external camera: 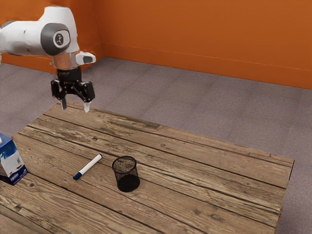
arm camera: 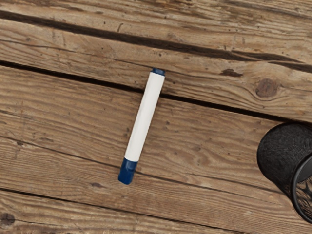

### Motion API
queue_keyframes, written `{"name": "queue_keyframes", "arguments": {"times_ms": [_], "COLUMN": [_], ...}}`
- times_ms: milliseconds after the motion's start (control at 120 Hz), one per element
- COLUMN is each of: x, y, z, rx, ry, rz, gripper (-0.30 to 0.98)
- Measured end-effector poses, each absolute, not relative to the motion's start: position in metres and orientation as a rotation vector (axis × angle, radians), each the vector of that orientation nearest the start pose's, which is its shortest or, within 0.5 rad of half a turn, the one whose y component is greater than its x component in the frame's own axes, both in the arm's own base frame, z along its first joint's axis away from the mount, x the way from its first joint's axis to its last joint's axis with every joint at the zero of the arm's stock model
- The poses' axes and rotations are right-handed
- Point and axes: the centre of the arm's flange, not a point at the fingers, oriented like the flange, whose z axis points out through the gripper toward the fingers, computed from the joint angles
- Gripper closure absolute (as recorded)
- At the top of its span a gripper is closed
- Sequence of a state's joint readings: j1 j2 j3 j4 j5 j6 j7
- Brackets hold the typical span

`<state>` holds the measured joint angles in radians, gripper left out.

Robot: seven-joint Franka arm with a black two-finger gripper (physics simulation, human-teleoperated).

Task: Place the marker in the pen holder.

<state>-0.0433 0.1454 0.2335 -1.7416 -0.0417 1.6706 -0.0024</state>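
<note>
High over the table's far left part in the exterior view, my gripper hangs with its two fingertips well apart and nothing between them. The white marker with a blue cap lies flat on the wood, below the hand's height. The black mesh pen holder stands upright just to the marker's right in the exterior view. In the wrist view the marker lies under the hand, and the pen holder is partly cut off by the picture's edge.
A blue and white carton stands at the exterior view's left edge, on the wooden table. An orange wall rises behind the grey floor.
</note>
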Motion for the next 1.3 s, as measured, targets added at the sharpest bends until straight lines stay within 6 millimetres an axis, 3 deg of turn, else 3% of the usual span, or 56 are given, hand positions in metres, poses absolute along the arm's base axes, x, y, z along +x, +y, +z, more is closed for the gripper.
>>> {"name": "queue_keyframes", "arguments": {"times_ms": [67, 183, 283, 442, 542, 800, 992, 1300], "x": [0.560, 0.554, 0.553, 0.535, 0.532, 0.552, 0.567, 0.568], "y": [0.100, 0.100, 0.102, 0.102, 0.100, 0.098, 0.096, 0.095], "z": [0.434, 0.391, 0.365, 0.326, 0.314, 0.280, 0.267, 0.252], "rx": [-3.131, -3.124, -3.122, -3.107, -3.099, -3.073, -3.071, -3.078], "ry": [-0.322, -0.324, -0.279, -0.117, -0.041, 0.139, 0.214, 0.280], "rz": [0.344, 0.292, 0.214, 0.161, 0.130, 0.090, 0.075, 0.098], "gripper": [0.00, 0.00, 0.00, 0.00, 0.00, 0.00, 0.00, 0.02]}}
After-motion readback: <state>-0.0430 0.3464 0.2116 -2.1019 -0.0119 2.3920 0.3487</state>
